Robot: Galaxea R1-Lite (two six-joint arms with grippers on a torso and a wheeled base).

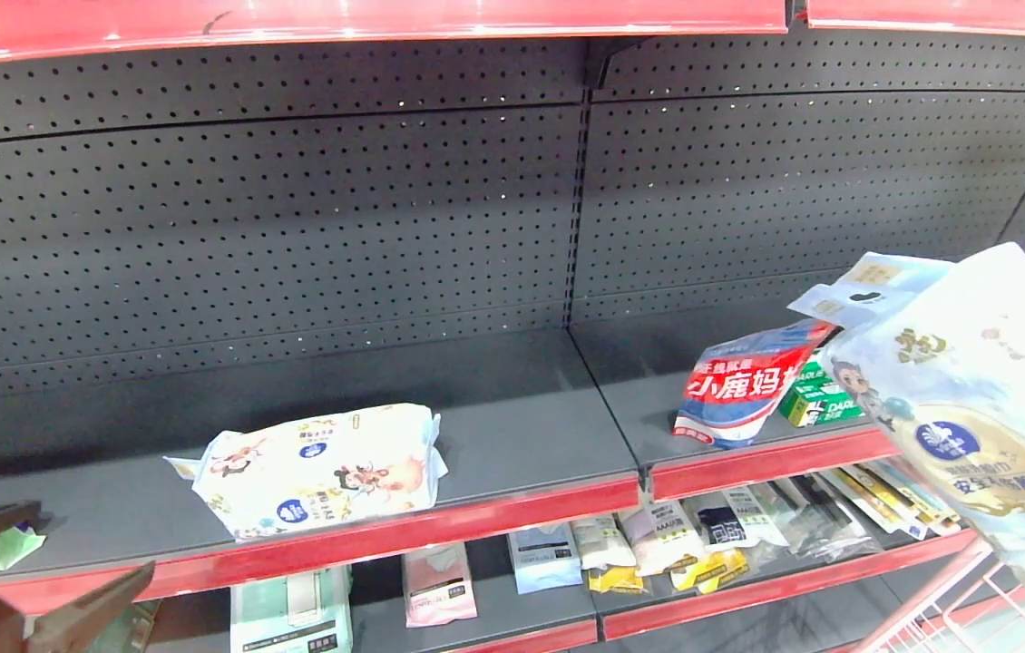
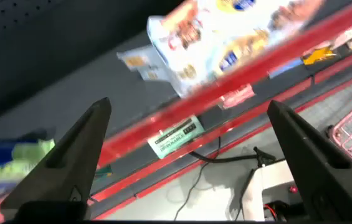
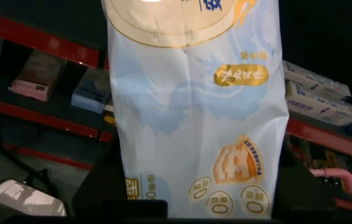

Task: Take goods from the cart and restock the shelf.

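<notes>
Hanging in the right tool (image 3: 194, 190) is a gold-labelled pack (image 1: 975, 408).

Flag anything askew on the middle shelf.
The red-and-blue pouch leans tilted by the green box at the shelf lip, neither flat nor upright. The cartoon pack lies skewed to the front edge.

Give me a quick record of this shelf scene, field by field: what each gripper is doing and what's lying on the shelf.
left gripper: open, empty, low by the left end of the shelf
right gripper: shut on the big pale blue pack, held up at the right near the cart
shelf, left bay: white cartoon pack lying flat near the front edge
shelf, right bay: red and blue pouch with a green box beside it
</notes>
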